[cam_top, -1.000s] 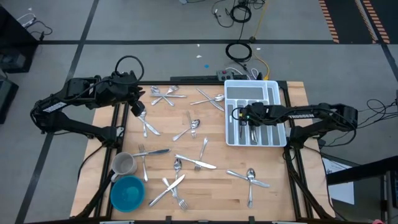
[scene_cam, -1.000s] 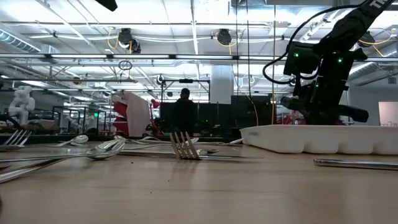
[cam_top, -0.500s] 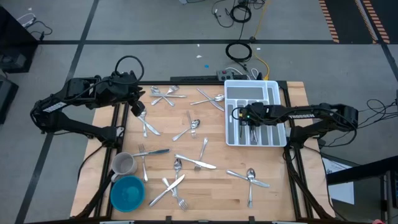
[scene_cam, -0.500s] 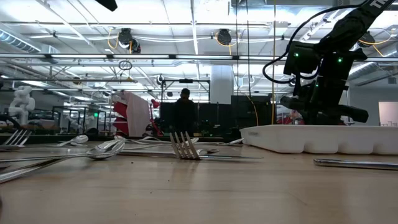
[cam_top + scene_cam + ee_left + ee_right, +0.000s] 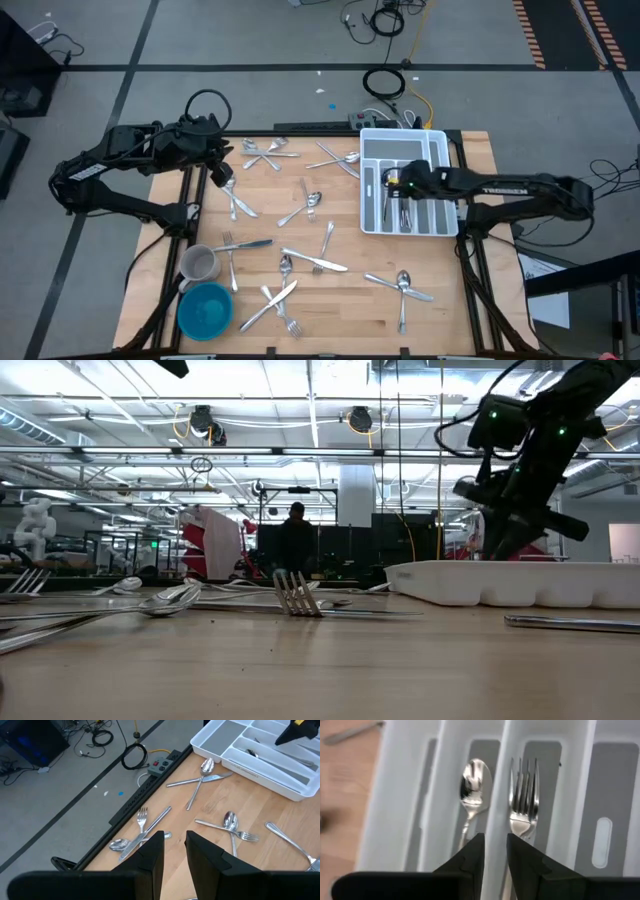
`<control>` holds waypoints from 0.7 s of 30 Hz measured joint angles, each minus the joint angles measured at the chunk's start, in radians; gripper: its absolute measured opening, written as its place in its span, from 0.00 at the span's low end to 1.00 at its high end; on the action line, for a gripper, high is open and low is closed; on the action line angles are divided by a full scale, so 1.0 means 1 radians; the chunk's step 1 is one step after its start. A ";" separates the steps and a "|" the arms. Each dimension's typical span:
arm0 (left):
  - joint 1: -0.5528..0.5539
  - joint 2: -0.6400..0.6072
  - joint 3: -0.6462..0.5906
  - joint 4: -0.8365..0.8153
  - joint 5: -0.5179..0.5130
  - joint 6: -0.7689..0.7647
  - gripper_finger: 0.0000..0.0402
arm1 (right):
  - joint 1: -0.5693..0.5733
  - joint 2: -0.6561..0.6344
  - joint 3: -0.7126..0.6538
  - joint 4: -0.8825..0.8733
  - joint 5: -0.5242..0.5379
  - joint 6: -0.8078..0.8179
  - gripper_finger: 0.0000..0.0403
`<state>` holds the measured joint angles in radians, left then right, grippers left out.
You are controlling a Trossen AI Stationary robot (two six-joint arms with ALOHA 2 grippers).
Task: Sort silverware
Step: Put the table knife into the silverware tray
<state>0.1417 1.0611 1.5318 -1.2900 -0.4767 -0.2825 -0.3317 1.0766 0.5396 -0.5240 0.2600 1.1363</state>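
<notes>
- Silverware lies scattered over the wooden table, most pieces unsorted.
- Organiser tray holds a spoon and forks in neighbouring slots.
- Right gripper, narrowly parted and empty, has lifted back from the tray: a piece looks delivered.
- Left gripper hovers narrowly parted, empty, by the far left corner.

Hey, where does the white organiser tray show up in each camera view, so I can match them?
High view: white organiser tray at the table's right rear, right gripper above it.
Low view: right side, seen edge-on.
Left wrist view: upper right corner.
Right wrist view: fills the picture, holding a spoon and forks.
Shared landmark: the tray's dividers, except in the low view.
</notes>
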 joint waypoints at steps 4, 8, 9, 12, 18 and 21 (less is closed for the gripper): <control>0.000 0.000 0.000 0.000 0.000 0.000 0.22 | 0.000 -0.068 0.014 -0.004 -0.005 -0.033 0.19; 0.000 0.000 0.000 0.000 0.000 -0.001 0.22 | 0.001 -0.127 0.087 -0.003 -0.043 -0.117 0.19; 0.000 0.000 0.000 0.000 0.000 -0.001 0.22 | 0.001 -0.138 0.117 -0.003 -0.053 -0.149 0.19; 0.000 0.000 0.000 0.000 0.000 -0.001 0.22 | 0.001 -0.152 0.233 -0.002 -0.056 -0.255 0.19; 0.000 0.000 0.000 0.000 0.000 0.000 0.22 | -0.001 -0.079 0.549 -0.020 0.037 -0.465 0.19; 0.000 0.000 0.000 0.000 0.000 0.000 0.22 | -0.010 0.008 0.734 -0.078 0.110 -0.579 0.19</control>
<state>0.1421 1.0609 1.5318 -1.2896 -0.4767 -0.2825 -0.3414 1.0842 1.2732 -0.6024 0.3696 0.5569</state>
